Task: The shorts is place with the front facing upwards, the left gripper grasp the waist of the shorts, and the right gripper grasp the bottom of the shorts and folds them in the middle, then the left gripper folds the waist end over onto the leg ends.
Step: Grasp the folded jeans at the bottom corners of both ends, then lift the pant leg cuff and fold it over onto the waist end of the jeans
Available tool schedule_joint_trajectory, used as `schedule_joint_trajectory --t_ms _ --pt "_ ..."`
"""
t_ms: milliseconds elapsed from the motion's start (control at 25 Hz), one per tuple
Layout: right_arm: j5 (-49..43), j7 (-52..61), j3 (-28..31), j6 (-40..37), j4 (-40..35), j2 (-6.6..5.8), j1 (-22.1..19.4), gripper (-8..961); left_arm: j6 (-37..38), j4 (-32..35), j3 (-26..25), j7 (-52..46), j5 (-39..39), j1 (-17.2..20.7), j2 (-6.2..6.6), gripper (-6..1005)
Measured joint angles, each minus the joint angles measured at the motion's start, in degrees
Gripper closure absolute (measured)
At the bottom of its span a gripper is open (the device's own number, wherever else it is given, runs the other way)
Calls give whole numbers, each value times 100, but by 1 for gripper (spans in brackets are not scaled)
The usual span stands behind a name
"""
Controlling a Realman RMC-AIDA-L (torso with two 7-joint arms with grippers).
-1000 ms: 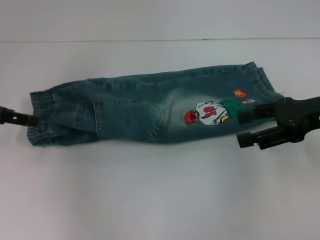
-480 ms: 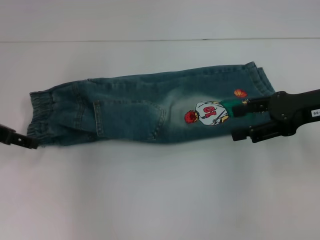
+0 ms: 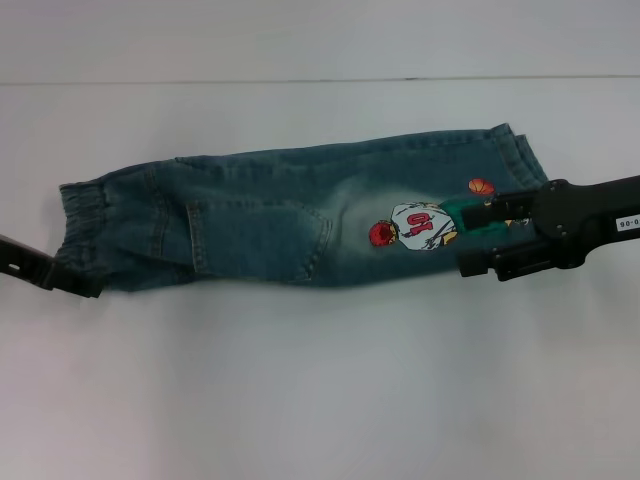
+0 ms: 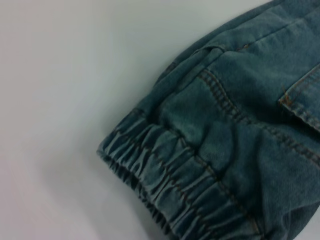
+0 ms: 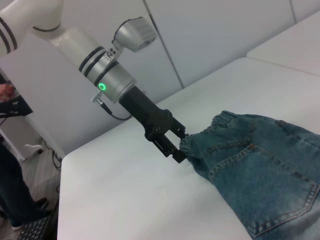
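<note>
The blue denim shorts (image 3: 290, 215) lie flat and lengthwise on the white table. Their gathered waist (image 3: 80, 215) is at the left and the leg ends (image 3: 520, 150) at the right, with the cartoon print (image 3: 420, 225) near them. My left gripper (image 3: 75, 282) is at the waist's near corner. The right wrist view shows the left gripper (image 5: 176, 144) open, its fingers straddling the waist (image 5: 220, 125) edge. My right gripper (image 3: 478, 240) is open over the leg end: one finger hovers above the print, the other at the near edge. The left wrist view shows the waist (image 4: 175, 185) and part of a pocket.
The white table (image 3: 320, 380) stretches toward me in front of the shorts, and its far edge (image 3: 320, 80) runs behind them. In the right wrist view the left arm's silver wrist (image 5: 107, 80) rises from the table's far end, with a person's dark clothing (image 5: 10, 165) beyond.
My left gripper dropped from the middle of the waist edge to its near corner. My right gripper shifted left over the leg end, its fingers now flatter.
</note>
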Motion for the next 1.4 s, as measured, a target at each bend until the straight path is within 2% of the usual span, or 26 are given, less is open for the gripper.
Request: schedule_joint_trajectory --t_ms 40,200,680,920,1040,1400 --pt "0 -7 3 23 4 9 -8 37 -10 -9 0 0 -5 -9 -4 132" --pt "-1 -20 6 62 6 47 -22 37 -46 -4 -46 -48 -42 -54 -17 253" --pt "27 -26 17 109 7 51 -39 36 29 48 0 -72 -34 -52 1 544" --pt "29 -27 -16 111 14 67 -7 36 37 57 27 -9 -30 -27 -9 793" --pt "10 -27 -34 111 15 97 7 53 87 135 27 12 -39 -18 -10 962" --pt "-17 -171 -138 180 15 192 0 187 139 271 25 37 -50 -4 -27 965"
